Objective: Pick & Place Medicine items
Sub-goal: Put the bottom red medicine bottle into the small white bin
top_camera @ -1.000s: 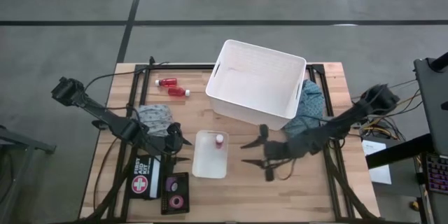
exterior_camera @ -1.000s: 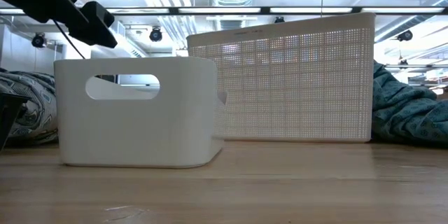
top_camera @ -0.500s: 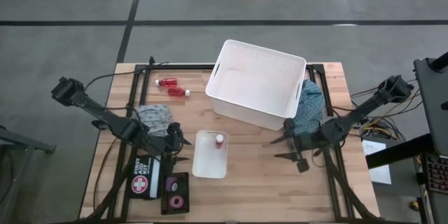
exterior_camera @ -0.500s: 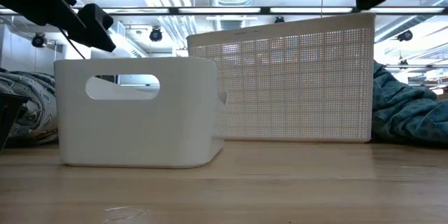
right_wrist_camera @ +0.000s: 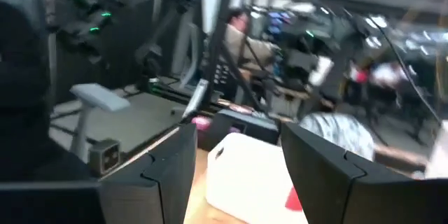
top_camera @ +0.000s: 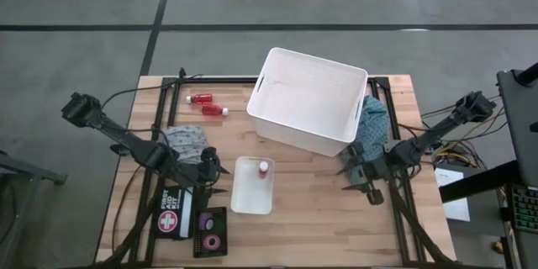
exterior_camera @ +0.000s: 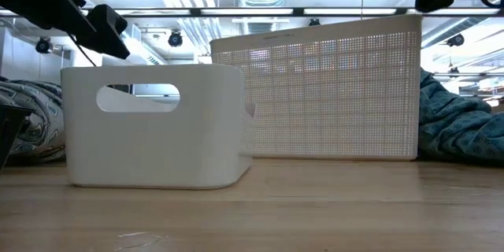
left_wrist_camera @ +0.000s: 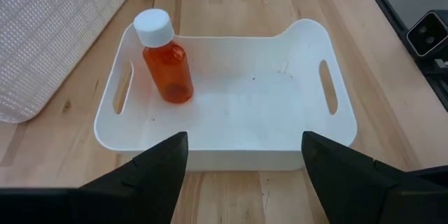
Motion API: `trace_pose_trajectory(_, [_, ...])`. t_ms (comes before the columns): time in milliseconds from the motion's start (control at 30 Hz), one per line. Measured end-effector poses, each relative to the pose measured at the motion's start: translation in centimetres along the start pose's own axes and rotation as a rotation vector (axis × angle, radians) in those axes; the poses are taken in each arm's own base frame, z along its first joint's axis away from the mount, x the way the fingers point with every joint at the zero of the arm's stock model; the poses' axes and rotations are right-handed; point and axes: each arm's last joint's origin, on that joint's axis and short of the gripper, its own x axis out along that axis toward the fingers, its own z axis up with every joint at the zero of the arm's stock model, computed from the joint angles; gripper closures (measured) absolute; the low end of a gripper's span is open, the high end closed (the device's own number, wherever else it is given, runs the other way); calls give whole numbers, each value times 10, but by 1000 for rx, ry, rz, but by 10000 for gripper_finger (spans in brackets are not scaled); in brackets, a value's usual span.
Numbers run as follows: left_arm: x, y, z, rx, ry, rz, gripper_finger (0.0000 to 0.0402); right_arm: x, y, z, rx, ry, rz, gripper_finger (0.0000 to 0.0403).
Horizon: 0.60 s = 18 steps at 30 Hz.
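One capped red bottle is stood in the small tray; two bottles are laid near the basket.

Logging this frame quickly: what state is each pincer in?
Left pincer: open, empty, before the small white tray.
Right pincer: open, empty.

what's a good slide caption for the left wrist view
Left gripper, fingers open and empty, faces a small white tray holding one upright red bottle with a white cap.
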Motion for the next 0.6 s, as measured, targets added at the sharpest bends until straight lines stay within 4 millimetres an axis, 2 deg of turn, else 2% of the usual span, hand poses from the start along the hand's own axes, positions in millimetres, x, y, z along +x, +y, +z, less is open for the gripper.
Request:
trace_pose_trajectory(400, [0, 0, 0, 0, 0, 0, 115, -12, 13, -12, 39, -51, 444, 197])
trace_pose_trajectory(600, [0, 0, 0, 0, 0, 0, 115, -15, 15, -20, 77, -22, 474, 197])
